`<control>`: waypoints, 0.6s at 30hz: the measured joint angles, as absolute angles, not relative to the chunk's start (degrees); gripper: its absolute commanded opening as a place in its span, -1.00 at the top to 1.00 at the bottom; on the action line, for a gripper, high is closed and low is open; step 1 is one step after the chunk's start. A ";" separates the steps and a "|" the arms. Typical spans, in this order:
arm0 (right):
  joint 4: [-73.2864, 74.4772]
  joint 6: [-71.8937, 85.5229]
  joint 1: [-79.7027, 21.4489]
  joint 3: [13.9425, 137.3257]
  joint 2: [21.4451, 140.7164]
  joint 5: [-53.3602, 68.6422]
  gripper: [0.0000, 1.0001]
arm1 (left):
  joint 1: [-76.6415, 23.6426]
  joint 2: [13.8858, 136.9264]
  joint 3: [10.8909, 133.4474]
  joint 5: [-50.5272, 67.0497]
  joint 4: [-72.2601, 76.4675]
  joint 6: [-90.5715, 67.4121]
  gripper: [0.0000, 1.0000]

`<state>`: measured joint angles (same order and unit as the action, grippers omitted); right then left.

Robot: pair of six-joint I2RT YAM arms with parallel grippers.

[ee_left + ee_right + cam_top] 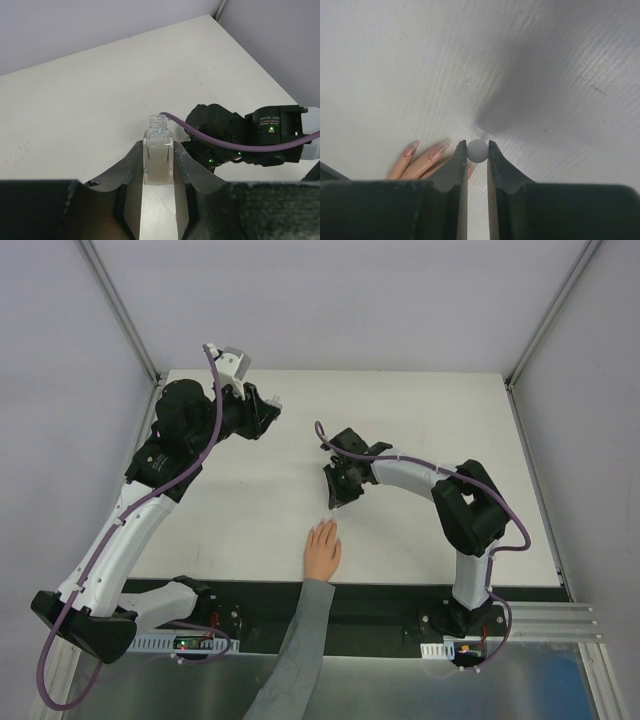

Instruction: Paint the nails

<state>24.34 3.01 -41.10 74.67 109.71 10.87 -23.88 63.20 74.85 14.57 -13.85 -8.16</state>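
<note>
A pale hand (322,550) in a grey sleeve (300,640) lies flat at the table's near edge, fingers together and pointing away. Its long pinkish nails (439,150) show in the right wrist view, left of my fingertips. My right gripper (338,498) hovers just beyond the fingertips and is shut on a small round grey-white cap (477,150), seen end-on; any brush below it is hidden. My left gripper (268,412) is at the far left, shut on a small clear uncapped bottle (159,155) of pale liquid, held upright above the table.
The white table (420,420) ends at a black strip (400,595) along the near edge, where the arm bases sit. Metal frame posts (120,310) rise at the far corners. My right arm's wrist (235,135) shows beyond the bottle.
</note>
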 measured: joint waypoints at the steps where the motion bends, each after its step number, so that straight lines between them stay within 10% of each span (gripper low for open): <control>1: 24.34 3.01 -41.06 74.67 109.71 10.72 0.99 | -23.88 63.22 74.85 14.61 -13.85 -8.16 1.00; 18: 32.10 1.58 -35.03 80.27 103.37 8.75 0.99 | -23.51 63.07 74.30 22.41 -11.05 -8.36 1.00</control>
